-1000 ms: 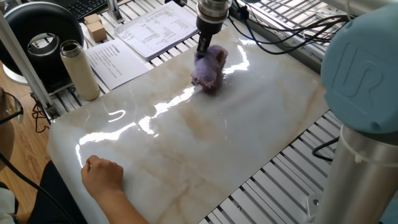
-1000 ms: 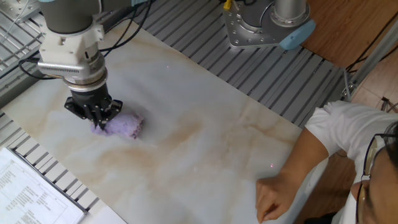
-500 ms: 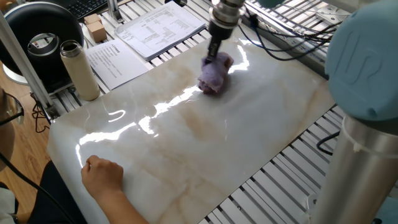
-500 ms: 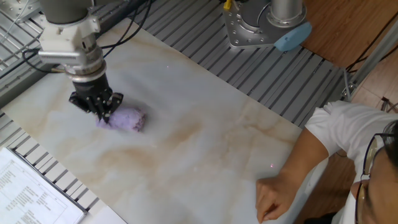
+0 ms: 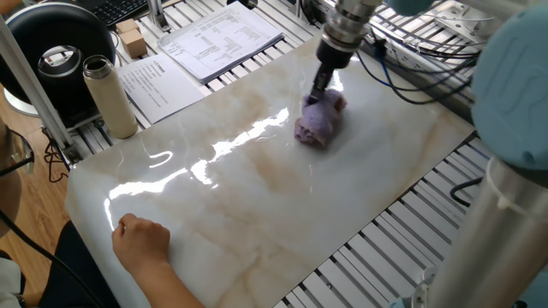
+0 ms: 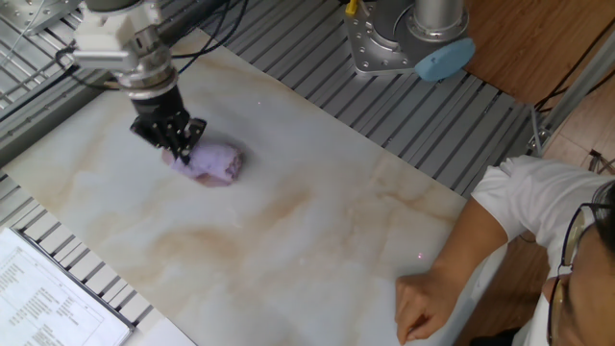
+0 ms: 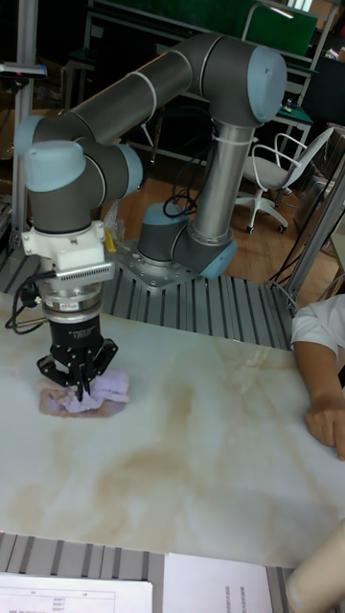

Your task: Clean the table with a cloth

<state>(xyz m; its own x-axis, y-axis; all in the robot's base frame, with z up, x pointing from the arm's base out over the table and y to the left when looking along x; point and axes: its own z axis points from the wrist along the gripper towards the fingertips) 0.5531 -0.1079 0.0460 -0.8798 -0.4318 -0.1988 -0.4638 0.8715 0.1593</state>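
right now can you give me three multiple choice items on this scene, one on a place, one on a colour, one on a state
1. Where does the cloth lie?
A. on the printed paper sheets
B. on the table, under the tool
C. in the person's hand

2. What colour is the cloth?
A. lavender purple
B. green
C. bright red

3. How does the tool stand to the cloth?
A. lifted high above it, wide open
B. parked off the table
C. down on it, fingers closed on one end

Answers:
1 B: the cloth rests on the marble slab, with the printed paper sheets apart at the edge and the person's hand at the far corner.
2 A: it shows pale purple in all three views.
3 C: in the tall fixed view the fingertips pinch into the cloth's top.
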